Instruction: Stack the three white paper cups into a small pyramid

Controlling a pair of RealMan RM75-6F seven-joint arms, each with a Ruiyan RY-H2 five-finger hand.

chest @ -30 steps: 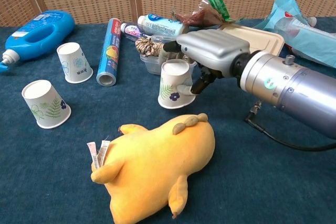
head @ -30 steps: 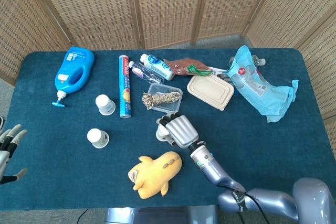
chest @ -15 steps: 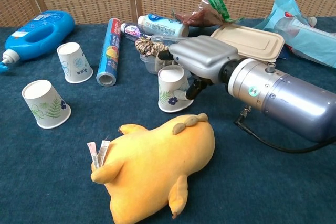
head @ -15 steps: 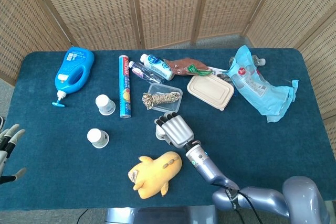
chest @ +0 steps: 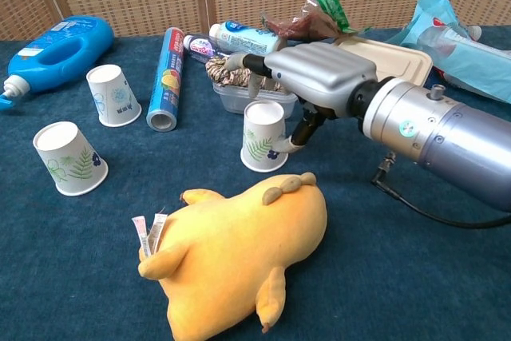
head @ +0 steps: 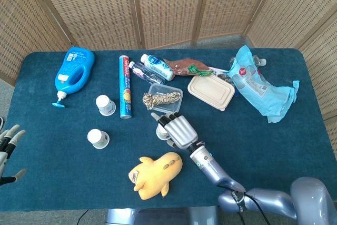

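Under the right hand point(chest: 307, 77), a paper cup point(chest: 264, 136).

A dark blue carpeted surface point(head: 63, 183) carries the clutter. At ten o'clock lies a blue plastic detergent bottle with a pump nozzle point(head: 73, 70), on its side. Toward twelve o'clock a long blue printed tube point(head: 125, 86) lies lengthwise, with two small white-and-blue labelled bottles point(head: 151, 67) just beside its far end, and a brown crumpled wrapper with a green clip point(head: 185, 67) next to them. Near the centre a clear plastic box holding a coil of tan rope point(head: 163, 97) sits beside a beige lidded food container point(head: 211, 91). At two o'clock sprawls a light blue plastic package point(head: 259, 85). At six o'clock lies a yellow plush toy point(head: 156, 173). Woven wicker screens point(head: 168, 6) stand behind
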